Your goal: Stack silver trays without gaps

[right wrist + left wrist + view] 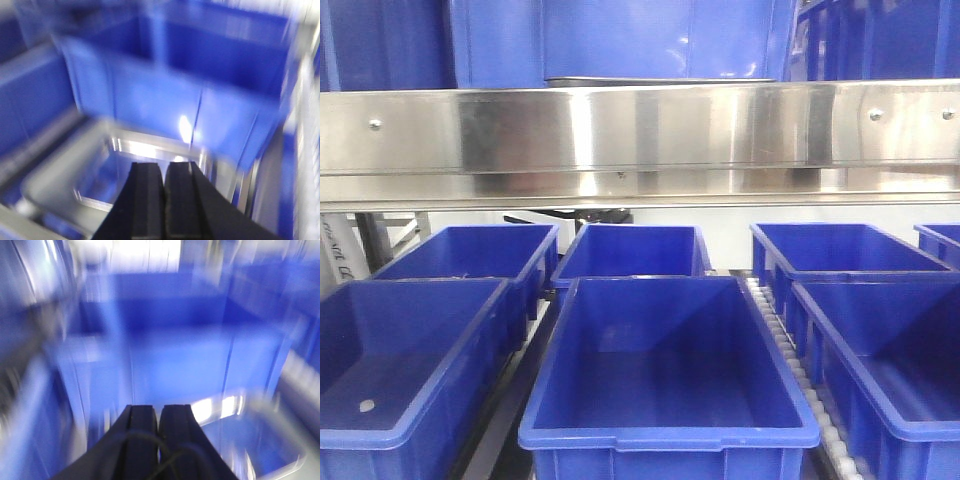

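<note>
Both wrist views are smeared by motion blur. In the right wrist view a shiny silver tray (65,172) with a thin rim lies below and to the left of my right gripper (164,166), which is shut with nothing between its dark fingers. In the left wrist view the rounded corner of a silver tray (282,440) shows at the lower right. My left gripper (160,409) hangs beside it, shut and holding nothing, over blue plastic. Neither gripper appears in the front view. A thin grey edge (655,81) sits just above the steel beam; whether it is a tray I cannot tell.
A long riveted steel beam (640,130) spans the front view. Below it stand several deep blue bins, the nearest (665,360) in the middle, others left (400,360) and right (880,340). A roller track (790,350) runs between bins. More blue bins (220,55) surround both grippers.
</note>
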You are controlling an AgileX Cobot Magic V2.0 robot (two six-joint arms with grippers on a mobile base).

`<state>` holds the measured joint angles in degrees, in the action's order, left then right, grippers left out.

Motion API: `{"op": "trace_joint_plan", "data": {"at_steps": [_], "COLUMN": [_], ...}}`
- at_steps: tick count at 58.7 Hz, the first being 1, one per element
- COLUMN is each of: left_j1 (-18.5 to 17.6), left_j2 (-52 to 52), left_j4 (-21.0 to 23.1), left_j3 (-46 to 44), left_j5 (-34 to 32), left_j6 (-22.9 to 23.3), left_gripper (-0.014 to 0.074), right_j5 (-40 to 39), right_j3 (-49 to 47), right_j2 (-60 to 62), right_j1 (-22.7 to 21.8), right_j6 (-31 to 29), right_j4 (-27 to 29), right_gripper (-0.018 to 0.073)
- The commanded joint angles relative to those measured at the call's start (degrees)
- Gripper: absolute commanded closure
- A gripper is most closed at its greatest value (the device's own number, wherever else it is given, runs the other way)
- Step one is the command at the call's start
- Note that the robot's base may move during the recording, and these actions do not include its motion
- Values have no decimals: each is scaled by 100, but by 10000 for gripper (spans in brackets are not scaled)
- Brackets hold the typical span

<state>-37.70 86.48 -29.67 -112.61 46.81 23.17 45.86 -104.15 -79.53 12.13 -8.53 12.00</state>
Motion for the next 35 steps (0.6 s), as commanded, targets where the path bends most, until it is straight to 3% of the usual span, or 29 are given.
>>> {"op": "trace_joint_plan", "data": {"at_steps": [1,14,26,35], "left_j1": [-88,-88,-88,-88], "left_j2": [-576,-2596,-4877,-6368], "left_j4": [-66,-219,-199,-129], "left_j3": [502,2932,5659,6933], "left_j5": [-406,-1861,-2459,-2521], "left_j6": [-2,295,295,295], "left_gripper": [602,602,602,602], "right_j5": [-358,-721,-1068,-1018], "right_j3": [395,2326,4433,5435], "right_j2": [664,2676,4909,6163], "right_j1": [-7,-7,-7,-7], "right_j6": [-110,-379,-379,-367], "right_j4": [-31,-31,4,229], "right_gripper": [629,629,629,629]}}
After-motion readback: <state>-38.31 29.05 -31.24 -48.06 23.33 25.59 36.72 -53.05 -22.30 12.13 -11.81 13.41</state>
